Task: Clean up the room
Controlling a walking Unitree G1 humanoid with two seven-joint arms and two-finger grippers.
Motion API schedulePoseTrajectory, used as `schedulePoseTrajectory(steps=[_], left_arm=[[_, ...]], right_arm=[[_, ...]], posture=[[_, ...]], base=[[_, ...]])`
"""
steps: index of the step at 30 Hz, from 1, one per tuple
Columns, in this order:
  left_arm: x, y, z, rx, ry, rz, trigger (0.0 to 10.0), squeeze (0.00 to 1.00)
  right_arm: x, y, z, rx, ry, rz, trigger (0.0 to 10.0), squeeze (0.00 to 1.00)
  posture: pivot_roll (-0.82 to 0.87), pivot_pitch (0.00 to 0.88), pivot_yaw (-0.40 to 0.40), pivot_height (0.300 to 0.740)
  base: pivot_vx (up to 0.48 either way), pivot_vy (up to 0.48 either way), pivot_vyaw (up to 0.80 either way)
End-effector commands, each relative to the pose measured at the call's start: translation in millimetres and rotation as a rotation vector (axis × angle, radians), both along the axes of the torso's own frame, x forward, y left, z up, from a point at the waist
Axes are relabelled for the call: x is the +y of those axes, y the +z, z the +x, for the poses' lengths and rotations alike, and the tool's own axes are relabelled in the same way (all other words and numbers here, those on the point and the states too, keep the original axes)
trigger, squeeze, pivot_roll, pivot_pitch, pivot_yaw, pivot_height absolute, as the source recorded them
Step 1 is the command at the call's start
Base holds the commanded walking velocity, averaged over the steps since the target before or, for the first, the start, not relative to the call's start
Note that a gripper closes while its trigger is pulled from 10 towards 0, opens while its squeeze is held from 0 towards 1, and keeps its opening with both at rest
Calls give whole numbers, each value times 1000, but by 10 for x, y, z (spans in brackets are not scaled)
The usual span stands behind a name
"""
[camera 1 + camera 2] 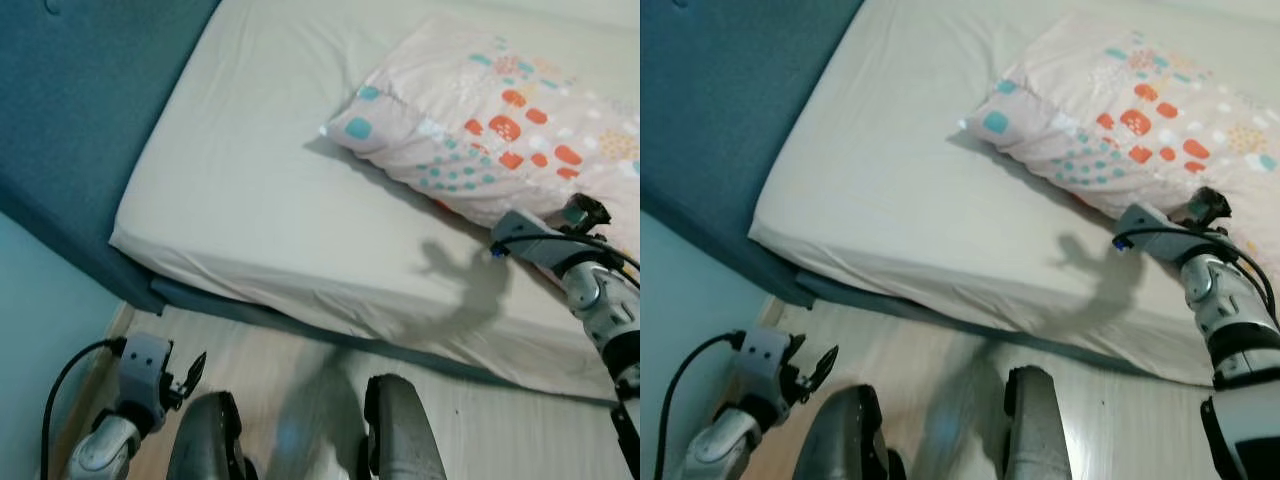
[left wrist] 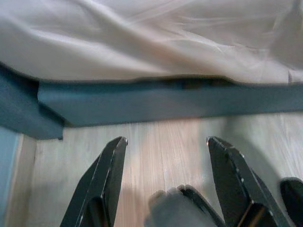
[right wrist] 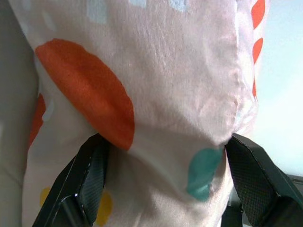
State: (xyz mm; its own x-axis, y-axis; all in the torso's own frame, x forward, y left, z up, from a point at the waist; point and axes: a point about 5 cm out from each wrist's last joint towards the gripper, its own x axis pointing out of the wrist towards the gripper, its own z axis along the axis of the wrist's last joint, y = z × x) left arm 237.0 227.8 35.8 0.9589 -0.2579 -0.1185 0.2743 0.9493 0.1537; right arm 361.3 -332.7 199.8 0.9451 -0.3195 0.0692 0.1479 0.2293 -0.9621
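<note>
At the far left, the teal headboard (image 1: 90,110) is being shown rising along the edge of the bed, and below it the left gripper (image 2: 165,156) is being held low over the pale wooden floor (image 2: 161,137), with its two black fingers spread wide and nothing carried between them; it is being pointed at the teal bed frame (image 2: 156,101) and is judged idle. In the middle, the cream sheet (image 1: 260,190) is being seen lying flat and bare on the mattress, with only light wrinkling near the front edge, so this part of the bed is judged to be in order. Below it, the robot's own dark legs (image 1: 400,430) are being seen standing on the floor just beside the bed. Toward the right, the patterned pillow (image 1: 490,110) is being seen lying askew across the sheet, well away from the headboard, and its near end is being pressed between the spread fingers of the right gripper (image 3: 161,175), with the fabric bulging between them; whether a firm hold is being kept cannot be told. The tidying is therefore judged to be only partly done: the pillow is yet to be set at the head of the bed. Nothing is being seen lying on the sheet between pillow and headboard, and only the arm's shadow (image 1: 470,285) is being cast there.
</note>
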Motion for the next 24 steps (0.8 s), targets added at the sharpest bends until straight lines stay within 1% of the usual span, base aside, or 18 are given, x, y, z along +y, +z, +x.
schedulePoseTrajectory(steps=[1, 3, 6, 10, 12, 13, 14, 15, 17, 19, 21, 24], left_arm=[[-28, -65, -93, 35, -13, -2, 10000, 0], [-17, -47, -109, 30, -17, 6, 10000, 0], [28, 14, -156, 20, -7, 28, 10000, 0], [30, 43, -168, 16, -4, 33, 10000, 0], [22, 109, -189, 2, -6, 49, 10000, 0], [14, 147, -193, -7, -10, 59, 10000, 0], [9, 170, -198, -12, -13, 65, 10000, 0], [4, 192, -185, -20, -18, 74, 10000, 0], [4, 192, -185, -20, -18, 74, 10000, 0], [1, 204, -175, -23, -21, 79, 10000, 0], [-6, 218, -187, -21, -28, 86, 10000, 0], [-23, 220, -199, -19, -35, 88, 10000, 0]], right_arm=[[-56, -24, -24, 10, -37, 6, 10000, 0], [-51, 10, -8, -5, -43, 19, 10000, 0], [-27, 175, 52, -77, -60, 38, 10000, 0], [-16, 204, 65, -90, -58, 53, 10000, 0], [5, 217, 83, -104, -50, 106, 10000, 0], [21, 208, 92, -109, -46, 140, 2667, 0], [30, 200, 96, -112, -43, 160, 2667, 0], [45, 193, 103, -117, -41, 190, 0, 0], [45, 193, 103, -117, -41, 190, 0, 0], [52, 190, 107, -120, -40, 206, 0, 0], [53, 182, 111, -115, -42, 245, 0, 0], [38, 161, 101, -104, -46, 259, 0, 0]], posture=[[108, 461, -45, 585], [115, 463, -47, 585], [134, 486, -45, 585], [141, 490, -45, 585], [158, 507, -44, 585], [161, 509, -44, 585], [162, 510, -45, 585], [165, 513, -45, 585], [165, 513, -45, 585], [165, 513, -45, 585], [163, 512, -46, 585], [161, 509, -48, 585]], base=[[0, 0, 0], [0, 0, 0], [0, 0, 0], [0, 0, 0], [0, 0, 0], [0, 0, 0], [0, 0, 0], [0, 0, 0], [0, 0, 0], [0, 0, 0], [0, 0, 0], [0, 0, 0]])
